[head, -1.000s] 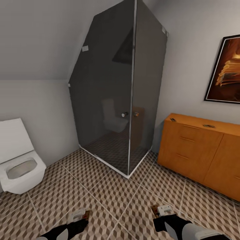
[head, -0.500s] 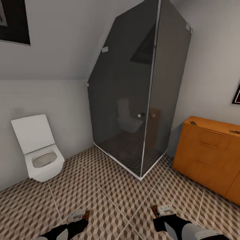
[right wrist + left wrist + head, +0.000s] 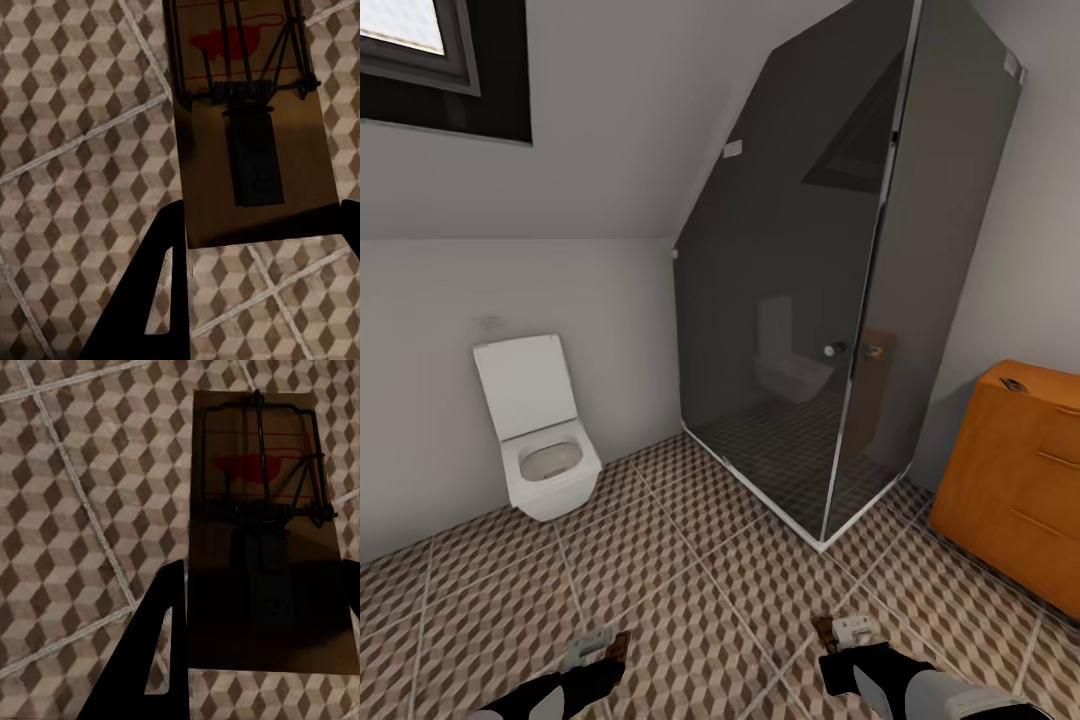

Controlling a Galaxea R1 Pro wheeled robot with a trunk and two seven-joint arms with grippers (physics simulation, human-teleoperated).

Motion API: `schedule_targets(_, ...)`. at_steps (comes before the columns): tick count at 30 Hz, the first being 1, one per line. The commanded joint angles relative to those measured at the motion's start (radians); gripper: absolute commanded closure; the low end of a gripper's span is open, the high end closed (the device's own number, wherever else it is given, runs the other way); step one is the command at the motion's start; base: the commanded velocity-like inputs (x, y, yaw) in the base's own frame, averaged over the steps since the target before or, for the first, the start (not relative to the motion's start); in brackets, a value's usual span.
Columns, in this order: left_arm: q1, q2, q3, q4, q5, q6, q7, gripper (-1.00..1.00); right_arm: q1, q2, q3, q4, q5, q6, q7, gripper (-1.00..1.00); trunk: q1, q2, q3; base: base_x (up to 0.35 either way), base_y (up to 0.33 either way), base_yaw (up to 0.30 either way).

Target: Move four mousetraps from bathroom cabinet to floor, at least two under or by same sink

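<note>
Patterned cube tiles cover the bathroom floor (image 3: 690, 590) in my head view, with a white toilet (image 3: 540, 440), a smoked-glass shower (image 3: 840, 300) and an orange wooden cabinet (image 3: 1020, 470). Low down, my left gripper (image 3: 595, 645) and right gripper (image 3: 845, 632) each carry a board. Left wrist: a flat brown mousetrap (image 3: 266, 532) clamped between dark fingers (image 3: 154, 637). Right wrist: another mousetrap (image 3: 251, 120), wire-sprung, gripped likewise.
</note>
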Motion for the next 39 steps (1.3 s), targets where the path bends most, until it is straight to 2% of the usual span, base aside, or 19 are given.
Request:
schedule_targets(1,0.000,0.000,0.009,-0.001,-0.009,0.004,-0.002,1.00,-0.001,0.000,0.007,0.001,-0.002,0.002,0.003,1.00,0.000,-0.001,-0.001,0.000,0.000,0.300)
schedule_targets(12,0.000,0.000,0.009,-0.001,-0.009,0.004,-0.002,1.00,-0.001,0.000,0.007,0.001,-0.002,0.002,0.004,1.00,0.000,-0.001,-0.001,0.000,0.000,0.291)
schedule_targets(25,0.000,0.000,0.009,0.000,-0.009,0.004,-0.001,1.00,-0.001,-0.002,0.007,0.001,-0.003,0.003,0.003,1.00,0.000,-0.001,-0.001,0.000,0.000,0.067)
schedule_targets(39,0.000,0.000,0.009,0.000,-0.009,0.004,-0.002,1.00,-0.001,-0.002,0.007,0.001,-0.003,0.004,0.000,1.00,0.000,-0.001,-0.001,0.000,0.000,0.249)
